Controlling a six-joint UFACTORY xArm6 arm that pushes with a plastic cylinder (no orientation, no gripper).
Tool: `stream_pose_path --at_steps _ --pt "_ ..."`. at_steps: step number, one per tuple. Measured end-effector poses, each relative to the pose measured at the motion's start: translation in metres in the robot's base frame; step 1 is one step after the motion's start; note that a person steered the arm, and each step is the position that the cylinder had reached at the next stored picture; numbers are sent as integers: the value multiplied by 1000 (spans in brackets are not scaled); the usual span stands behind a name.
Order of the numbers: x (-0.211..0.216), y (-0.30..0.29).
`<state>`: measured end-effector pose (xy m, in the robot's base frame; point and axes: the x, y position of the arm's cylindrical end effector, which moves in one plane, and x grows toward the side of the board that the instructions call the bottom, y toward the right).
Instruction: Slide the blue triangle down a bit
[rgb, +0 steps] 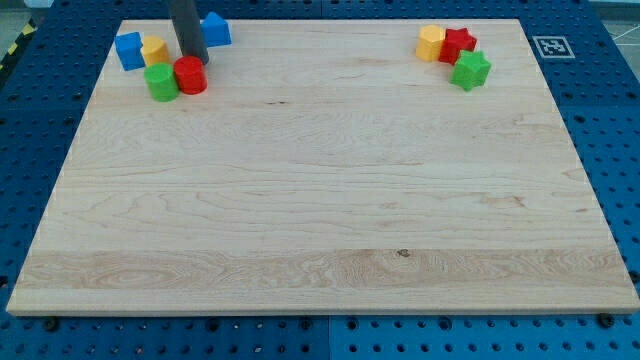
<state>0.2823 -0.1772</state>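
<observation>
A: Triangle first: where is the blue triangle (216, 29)?

B: At the desk's (320, 220) top edge, toward the view's left, partly hidden behind my rod. It lies so far up that upward is not free for it.

A: And my tip (194, 60)?

B: Just beside the triangle's lower left, touching or nearly touching the red cylinder (190, 75). That is the wrong side, I judge; a downward push wants the tip above the triangle.

A: Jaws?

B: None here, only a rod, so neither apart nor together applies.

A: Neighbours?

B: Green block (160, 82), yellow block (154, 50) and blue cube (129, 50) crowd left of the tip. Far right sit a yellow block (431, 43), red star (458, 44) and green star (470, 70), well apart from all this.
</observation>
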Motion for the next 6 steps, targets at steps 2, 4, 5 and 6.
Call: stream_pose_path --at_steps 2,4,5,6 --pt "-43 -32" --pt "-91 -30" --pt "-89 -18" --pt "-63 30"
